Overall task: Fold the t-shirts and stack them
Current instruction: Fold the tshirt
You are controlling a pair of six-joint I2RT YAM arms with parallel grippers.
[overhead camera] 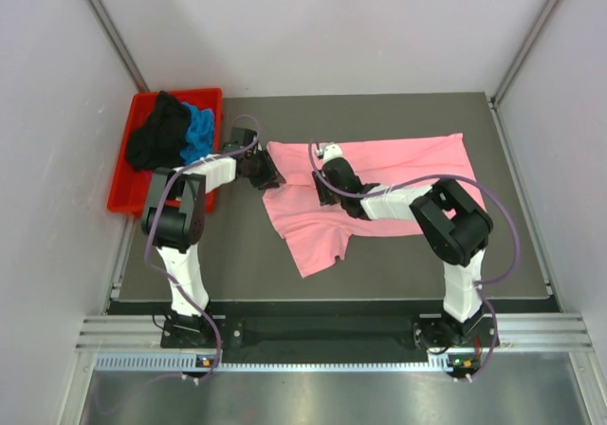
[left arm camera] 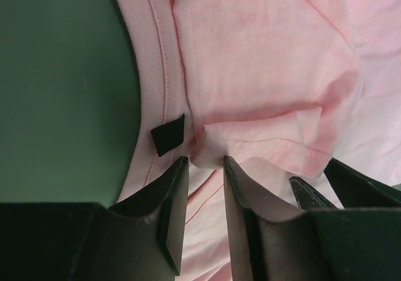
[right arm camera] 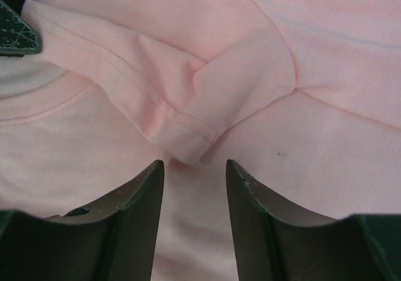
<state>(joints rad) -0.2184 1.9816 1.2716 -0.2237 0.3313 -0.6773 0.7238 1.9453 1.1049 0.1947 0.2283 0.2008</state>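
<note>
The pink shirt (overhead camera: 417, 169) lies spread on the table (overhead camera: 237, 254), right of centre. Its body runs wide toward the right edge and one flap points down toward the arms. The cloth is not flat: creases and a loose fold gather near its left end, where both grippers work.

The collar (left arm camera: 153, 74) sits at the shirt's left edge, its ribbed band curving beside bare table, with a small black label (left arm camera: 168, 135) sewn on it. Just right of the label a hemmed fold (left arm camera: 263, 144) of the shirt bunches up.

The left gripper (left arm camera: 205, 162) is down on the shirt at the collar. Its jaws stand partly apart, with pink cloth in the narrow gap and the bunched fold right at the tips. I cannot tell whether they pinch it or only rest over it.

The right gripper (right arm camera: 194, 165) hovers low over the shirt a little to the right of the left one. Its jaws are apart, wider than the left's, and grip nothing. The corner of a sleeve hem (right arm camera: 182, 140) lies just ahead of the gap.

Well apart, at the table's far left corner, a red bin (overhead camera: 119, 197) holds a black shirt (overhead camera: 156, 136) and a blue shirt (overhead camera: 199, 131), both crumpled and touching.
</note>
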